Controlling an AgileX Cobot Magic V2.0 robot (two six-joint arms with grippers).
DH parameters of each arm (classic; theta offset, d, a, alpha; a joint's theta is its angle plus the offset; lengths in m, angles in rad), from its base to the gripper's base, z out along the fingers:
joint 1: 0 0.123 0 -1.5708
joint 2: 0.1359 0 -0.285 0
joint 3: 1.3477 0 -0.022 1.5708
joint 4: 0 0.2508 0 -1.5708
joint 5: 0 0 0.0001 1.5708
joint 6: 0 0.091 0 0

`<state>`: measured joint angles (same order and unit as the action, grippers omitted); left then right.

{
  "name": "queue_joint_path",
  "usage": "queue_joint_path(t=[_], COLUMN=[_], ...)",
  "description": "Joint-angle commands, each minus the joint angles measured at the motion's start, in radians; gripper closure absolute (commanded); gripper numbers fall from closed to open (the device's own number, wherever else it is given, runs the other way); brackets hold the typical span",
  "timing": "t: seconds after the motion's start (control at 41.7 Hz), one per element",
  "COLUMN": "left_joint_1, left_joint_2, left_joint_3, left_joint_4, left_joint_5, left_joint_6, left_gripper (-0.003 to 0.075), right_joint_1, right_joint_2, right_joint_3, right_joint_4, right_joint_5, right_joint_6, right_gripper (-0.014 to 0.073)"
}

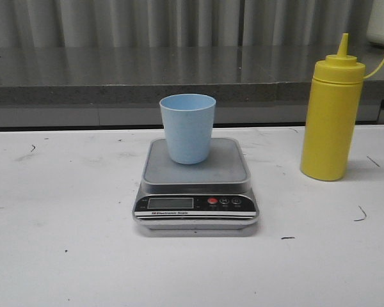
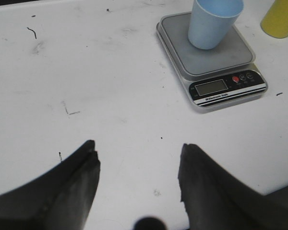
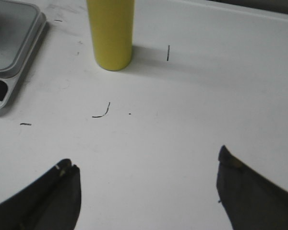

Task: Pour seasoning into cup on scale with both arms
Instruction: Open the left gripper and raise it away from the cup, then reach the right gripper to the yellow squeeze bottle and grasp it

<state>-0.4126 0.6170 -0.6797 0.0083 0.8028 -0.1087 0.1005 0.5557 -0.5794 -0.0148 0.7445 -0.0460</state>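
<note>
The pale blue cup (image 1: pixel 187 128) stands upright on the steel platform of the silver-grey scale (image 1: pixel 196 192) at the table's middle. The yellow seasoning bottle (image 1: pixel 331 118) stands upright to the right of the scale, nozzle up, strap hanging off to the right. No gripper shows in the front view. In the left wrist view my left gripper (image 2: pixel 139 149) is open and empty over bare table, well short of the scale (image 2: pixel 216 67) and cup (image 2: pixel 212 21). In the right wrist view my right gripper (image 3: pixel 146 160) is open and empty, well short of the bottle (image 3: pixel 110 33).
A grey ledge (image 1: pixel 115 83) runs along the back of the white table (image 1: pixel 64 256). Small dark pen marks (image 3: pixel 102 111) dot the tabletop. The scale's edge shows at the side of the right wrist view (image 3: pixel 9 57).
</note>
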Motion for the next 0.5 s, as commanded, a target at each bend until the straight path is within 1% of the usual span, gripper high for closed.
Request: queue_joint_path(t=[0.0,0.168,0.264,0.359,0.479], left_joint_1=[0.0,0.0,0.0,0.0,0.0], left_joint_2=[-0.001,-0.001,0.001,0.001,0.001], left_joint_3=[-0.024,-0.024,-0.024,-0.024,-0.024], left_joint_4=[0.036,0.045,0.045,0.045,0.045], left_joint_5=[-0.067,-0.074,-0.078,-0.092,-0.094], left_joint_6=[-0.003,-0.003,-0.003,-0.003,-0.003], left_gripper=[0.0355,0.0355,0.0355,0.0355,0.0355], right_joint_1=[0.044,0.081,0.087,0.087,0.087], right_joint_2=[0.06,0.166,0.225,0.273,0.339], right_joint_3=[-0.071,-0.158,-0.188,-0.186,-0.158], right_joint_4=[0.005,0.023,0.078,0.12,0.131], right_joint_5=[-0.042,-0.019,-0.03,-0.089,-0.202], right_joint_6=[-0.017,-0.017,-0.017,-0.017,-0.017], right_gripper=[-0.0001,-0.0062,-0.006,-0.006,-0.006])
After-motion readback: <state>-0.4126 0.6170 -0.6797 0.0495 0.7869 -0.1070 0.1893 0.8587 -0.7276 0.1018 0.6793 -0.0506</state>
